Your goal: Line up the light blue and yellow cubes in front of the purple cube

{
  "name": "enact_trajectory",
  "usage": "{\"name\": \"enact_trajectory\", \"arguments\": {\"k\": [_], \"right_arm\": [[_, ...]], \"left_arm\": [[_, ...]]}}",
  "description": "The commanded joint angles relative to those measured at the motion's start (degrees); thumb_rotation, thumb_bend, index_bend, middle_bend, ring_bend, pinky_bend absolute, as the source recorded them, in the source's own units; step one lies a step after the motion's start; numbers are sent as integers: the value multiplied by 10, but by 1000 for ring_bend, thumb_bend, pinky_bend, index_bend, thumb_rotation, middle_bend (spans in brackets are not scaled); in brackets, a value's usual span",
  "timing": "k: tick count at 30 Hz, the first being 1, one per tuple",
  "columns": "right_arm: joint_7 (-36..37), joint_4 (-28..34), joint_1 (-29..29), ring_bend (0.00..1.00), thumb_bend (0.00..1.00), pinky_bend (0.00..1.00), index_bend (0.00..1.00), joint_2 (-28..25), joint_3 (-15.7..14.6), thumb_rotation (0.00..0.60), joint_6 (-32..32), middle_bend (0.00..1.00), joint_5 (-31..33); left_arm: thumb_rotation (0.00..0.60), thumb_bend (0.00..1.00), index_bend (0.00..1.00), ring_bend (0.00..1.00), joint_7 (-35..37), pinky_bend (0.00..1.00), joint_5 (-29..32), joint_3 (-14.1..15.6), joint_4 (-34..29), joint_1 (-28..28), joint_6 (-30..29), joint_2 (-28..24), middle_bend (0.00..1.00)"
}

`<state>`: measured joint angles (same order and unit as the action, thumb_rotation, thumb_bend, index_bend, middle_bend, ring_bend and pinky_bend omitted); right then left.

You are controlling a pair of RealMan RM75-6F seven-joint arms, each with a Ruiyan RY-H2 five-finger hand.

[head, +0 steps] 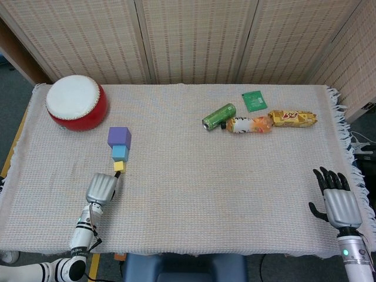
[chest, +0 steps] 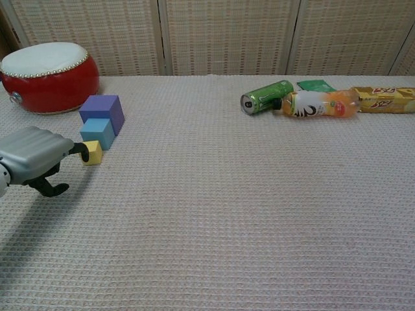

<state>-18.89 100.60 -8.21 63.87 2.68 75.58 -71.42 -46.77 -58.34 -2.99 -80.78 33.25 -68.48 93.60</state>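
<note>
Fingers of left hand [chest: 32, 159] curled, empty, touching small yellow cube [chest: 92, 153] | right hand [head: 338, 200] spread, idle | row looks complete (purple, light blue, yellow) | next: withdraw.

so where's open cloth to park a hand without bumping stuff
Widest bare cloth lies between the cube row, ending at the yellow cube, and the green can, reaching the near edge. Crowded: around the left hand and the far-right snacks.
</note>
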Motion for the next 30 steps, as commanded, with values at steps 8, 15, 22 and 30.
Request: {"name": "enact_trajectory", "arguments": {"k": [8,15,22,30], "right_arm": [[1,0,1,0,101,0,0,0,2,522,1,0,2],[0,-2,-1,0,101,0,0,0,2,524,-2,0,4],[-1,-1,-1,0,101,0,0,1,3,523,-1,0,5],[-1,0,0,0,101,0,0,0,3,522,-1,0,6]], "left_arm": [[600,356,254,1000,9,1000,15,-7,6,3,31,-4,1000],[600,354,244,1000,10,1000,19,-9,11,5,39,-3,1000],[600,355,241,1000,11,1000,19,-10,15,6,41,-3,1000],[600,355,241,1000,4,1000,34,-19,37,13,51,1,1000]]}}
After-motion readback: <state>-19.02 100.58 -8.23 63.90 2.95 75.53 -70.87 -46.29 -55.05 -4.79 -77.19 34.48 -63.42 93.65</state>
